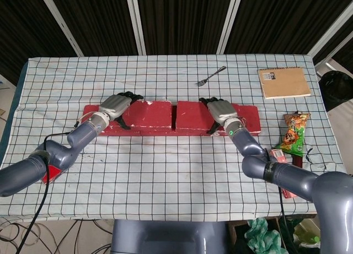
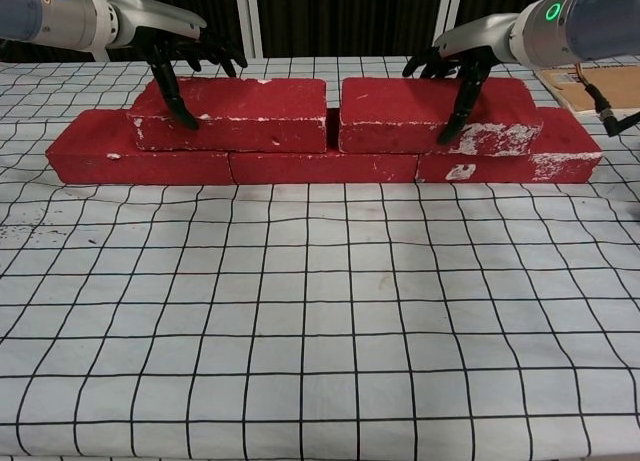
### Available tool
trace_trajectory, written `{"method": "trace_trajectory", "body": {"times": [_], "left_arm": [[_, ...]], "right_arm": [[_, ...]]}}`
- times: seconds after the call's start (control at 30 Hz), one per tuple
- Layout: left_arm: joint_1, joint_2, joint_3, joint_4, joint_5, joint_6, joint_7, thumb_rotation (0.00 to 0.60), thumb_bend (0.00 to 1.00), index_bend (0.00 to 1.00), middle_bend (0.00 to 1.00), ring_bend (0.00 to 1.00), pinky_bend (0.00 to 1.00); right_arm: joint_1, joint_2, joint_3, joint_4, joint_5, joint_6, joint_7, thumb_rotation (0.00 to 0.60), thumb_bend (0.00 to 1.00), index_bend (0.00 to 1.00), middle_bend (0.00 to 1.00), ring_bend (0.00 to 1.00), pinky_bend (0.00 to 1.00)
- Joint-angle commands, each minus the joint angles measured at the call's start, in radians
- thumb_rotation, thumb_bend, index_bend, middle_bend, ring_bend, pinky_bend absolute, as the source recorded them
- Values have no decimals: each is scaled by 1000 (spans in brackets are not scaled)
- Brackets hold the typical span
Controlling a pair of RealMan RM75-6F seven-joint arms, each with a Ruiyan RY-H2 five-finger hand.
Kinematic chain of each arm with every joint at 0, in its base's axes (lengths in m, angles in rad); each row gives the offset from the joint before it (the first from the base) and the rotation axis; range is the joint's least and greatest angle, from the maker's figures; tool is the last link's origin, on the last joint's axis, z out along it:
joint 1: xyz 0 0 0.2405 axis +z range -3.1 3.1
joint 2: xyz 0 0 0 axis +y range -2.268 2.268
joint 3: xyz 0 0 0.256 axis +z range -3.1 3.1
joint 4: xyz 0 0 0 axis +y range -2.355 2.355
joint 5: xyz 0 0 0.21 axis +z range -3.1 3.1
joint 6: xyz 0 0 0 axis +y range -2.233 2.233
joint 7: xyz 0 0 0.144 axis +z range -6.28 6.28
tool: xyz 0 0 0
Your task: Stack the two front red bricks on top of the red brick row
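A row of three red bricks [image 2: 320, 167] lies across the middle of the table, also seen in the head view as the brick row [image 1: 249, 119]. Two more red bricks lie on top of it. My left hand [image 2: 176, 49] grips the left upper brick [image 2: 245, 113] at its left end, thumb on the front face and fingers over the back. My right hand [image 2: 463, 63] grips the right upper brick [image 2: 395, 109] the same way, toward its right end. A narrow gap separates the two upper bricks. From above, the left hand [image 1: 115, 106] and right hand [image 1: 221, 109] cover the outer parts of the left upper brick [image 1: 150, 113] and the right upper brick [image 1: 191, 115].
Behind the bricks lies a fork [image 1: 210, 76]. A brown notebook [image 1: 284, 82] sits at the back right. A snack packet [image 1: 294, 134] and a small red box [image 1: 274, 155] lie near the right edge. A red item [image 1: 52, 174] lies under my left arm.
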Motion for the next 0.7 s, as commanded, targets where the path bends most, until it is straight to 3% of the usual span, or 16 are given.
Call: {"method": "trace_trajectory", "body": {"times": [0.03,0.7], "left_arm": [[0,1,1,-1,-2,0,2,600,0,99,114,0,98],[-1,-2,3,5,-19,-3,14,600,0,97,113,0,95]], "right_arm": [[0,0,0,-1,-1,-2,2,600,0,47,97,55,149],[9,-16,-2,38,-8,-33,10,600,0,38,72,31,141]]}}
